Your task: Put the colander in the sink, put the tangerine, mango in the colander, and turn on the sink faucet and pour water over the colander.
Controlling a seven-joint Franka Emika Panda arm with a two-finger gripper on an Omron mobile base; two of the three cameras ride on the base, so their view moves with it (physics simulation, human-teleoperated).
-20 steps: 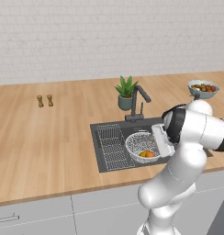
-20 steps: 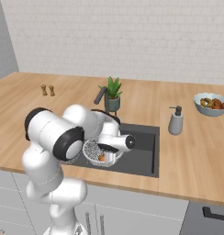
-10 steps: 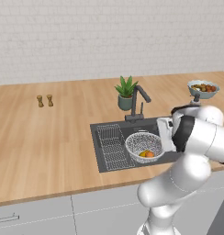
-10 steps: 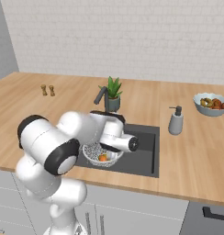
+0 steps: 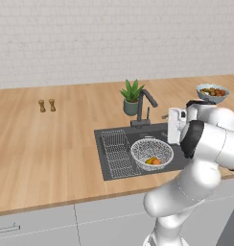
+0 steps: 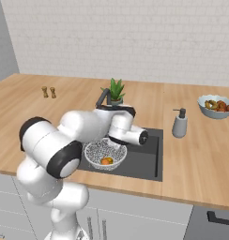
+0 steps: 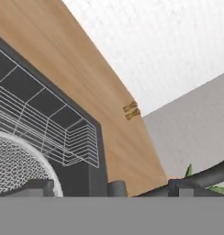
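Note:
The colander (image 5: 151, 152) sits in the sink (image 5: 113, 137), near its middle. In it lie the yellow mango (image 5: 149, 160) and the orange tangerine (image 5: 157, 162), also seen as the mango (image 6: 110, 160) and the tangerine (image 6: 104, 162). My gripper (image 5: 172, 126) hangs open and holds nothing, above the colander's right side and right of the faucet (image 5: 143, 103). In the hand view the gripper (image 7: 110, 190) shows its tips wide apart, with the colander's mesh (image 7: 17, 165) at lower left and the faucet spout (image 7: 210, 174) at lower right.
A flat wire rack (image 5: 116, 153) lies in the left of the basin. A potted plant (image 5: 132, 96) stands behind the faucet. A soap bottle (image 6: 179, 124) and a fruit bowl (image 5: 212, 91) are to the right, and two small shakers (image 5: 47, 104) far left.
The hand has lifted up and away from the colander toward the faucet, and the arm's elbow has swung right. The fruit stays in the colander.

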